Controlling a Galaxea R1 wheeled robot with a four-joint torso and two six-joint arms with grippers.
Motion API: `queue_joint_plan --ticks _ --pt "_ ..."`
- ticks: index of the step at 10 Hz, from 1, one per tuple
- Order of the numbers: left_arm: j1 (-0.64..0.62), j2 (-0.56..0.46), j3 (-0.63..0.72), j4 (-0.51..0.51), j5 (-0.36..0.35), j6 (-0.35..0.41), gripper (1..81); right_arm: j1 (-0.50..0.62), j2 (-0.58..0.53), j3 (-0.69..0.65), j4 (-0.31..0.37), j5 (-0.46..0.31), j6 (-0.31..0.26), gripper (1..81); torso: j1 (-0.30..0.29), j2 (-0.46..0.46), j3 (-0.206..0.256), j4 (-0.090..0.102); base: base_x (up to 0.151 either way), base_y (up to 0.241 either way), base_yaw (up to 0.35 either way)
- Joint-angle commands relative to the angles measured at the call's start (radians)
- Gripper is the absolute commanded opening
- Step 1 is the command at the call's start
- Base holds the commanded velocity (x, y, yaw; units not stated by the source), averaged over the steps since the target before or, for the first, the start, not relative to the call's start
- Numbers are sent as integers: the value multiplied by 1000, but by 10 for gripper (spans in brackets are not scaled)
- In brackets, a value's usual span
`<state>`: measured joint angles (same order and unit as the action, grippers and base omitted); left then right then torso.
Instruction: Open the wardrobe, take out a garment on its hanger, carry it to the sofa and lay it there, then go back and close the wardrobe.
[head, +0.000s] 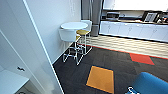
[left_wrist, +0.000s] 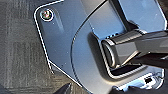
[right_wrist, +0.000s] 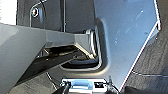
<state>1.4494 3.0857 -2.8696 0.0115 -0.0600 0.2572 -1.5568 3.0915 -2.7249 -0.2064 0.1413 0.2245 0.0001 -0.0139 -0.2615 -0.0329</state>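
Standing at the head view's left edge, the wardrobe (head: 32, 50) shows a tall white panel angled outward, which I judge to be an open door. A corner of the sofa (head: 150, 85) sits at lower right, well apart across dark carpet (head: 75, 72) with an orange tile (head: 101, 78). White stools (head: 72, 41) flank a round table (head: 74, 25) beyond. Garment and hanger: not identified. Grippers: both open, holding nothing.
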Motion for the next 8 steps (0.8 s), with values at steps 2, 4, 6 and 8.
queue_joint_plan --ticks 2,4,6,8 --pt "-20 1 -5 7 65 4 811 7 11 5 -1 -55 -5 811 0 0 0 0 0 0 257" --pt "-20 2 -5 8 65 5 811 8 12 5 -1 -55 -5 811 0 0 0 0 0 0 257" --pt "-20 5 -5 8 65 10 811 8 12 5 -1 -57 -5 811 0 0 0 0 0 0 258" --pt "-20 5 -5 8 65 11 811 8 12 5 -4 -57 -5 811 0 0 0 0 0 0 258"
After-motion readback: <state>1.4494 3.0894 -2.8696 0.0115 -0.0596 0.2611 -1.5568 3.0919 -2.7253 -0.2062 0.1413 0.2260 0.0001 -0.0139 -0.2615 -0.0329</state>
